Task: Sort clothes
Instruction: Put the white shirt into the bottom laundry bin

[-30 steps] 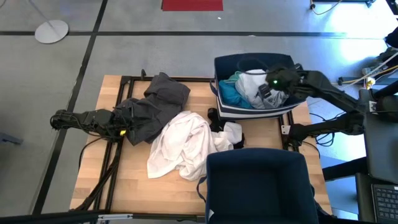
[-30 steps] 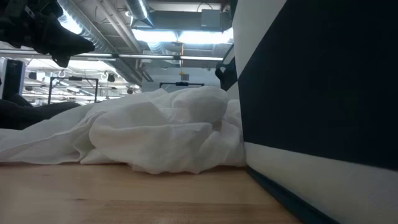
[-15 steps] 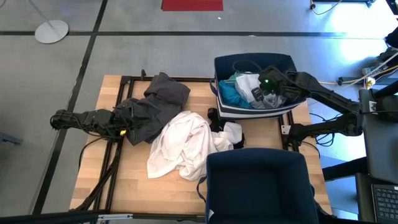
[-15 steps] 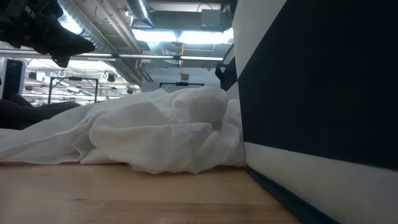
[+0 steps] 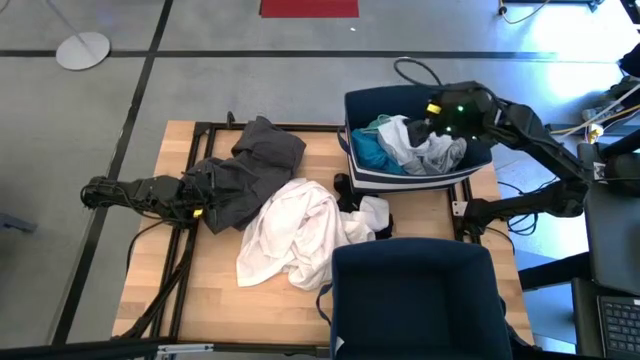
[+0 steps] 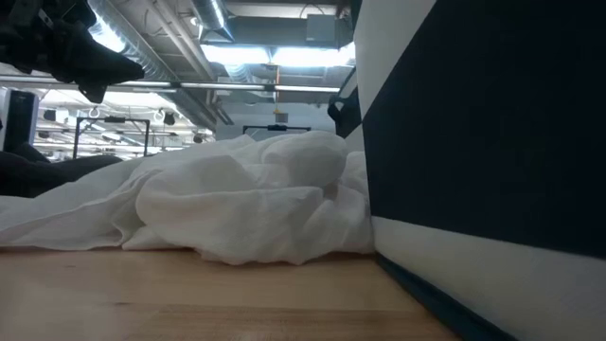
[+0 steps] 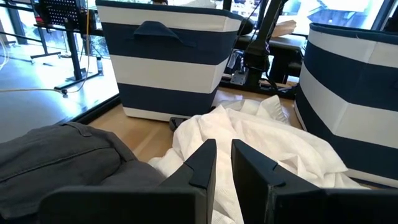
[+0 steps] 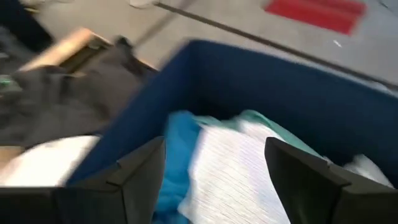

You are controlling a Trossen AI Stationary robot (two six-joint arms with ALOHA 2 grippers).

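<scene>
A white garment [image 5: 295,230] lies crumpled mid-table, also seen in the low view [image 6: 237,199] and the left wrist view [image 7: 267,143]. A dark grey garment [image 5: 250,165] lies to its left. My left gripper [image 5: 197,207] [image 7: 222,163] rests low over that garment's left part, shut, with nothing between its fingers. My right gripper [image 5: 438,113] [image 8: 214,180] hangs open above the far bin [image 5: 365,178]. The bin holds a turquoise garment [image 5: 368,148] and a pale garment [image 5: 425,150] [image 8: 230,168]. My left gripper lies level over the dark grey garment's left part [image 7: 68,149], pointing toward the table's right. Whether its shut fingers touch the cloth I cannot tell.
A second navy-and-white bin [image 5: 415,300] stands at the near edge, and its wall [image 6: 492,142] fills the right of the low view. A black frame [image 5: 200,128] and cables [image 5: 160,300] run along the table's left side. Bare wood shows at the near left.
My right gripper has opened and let go of the pale garment, which now lies in the far bin. It has then risen and drawn back toward the table's far right.
</scene>
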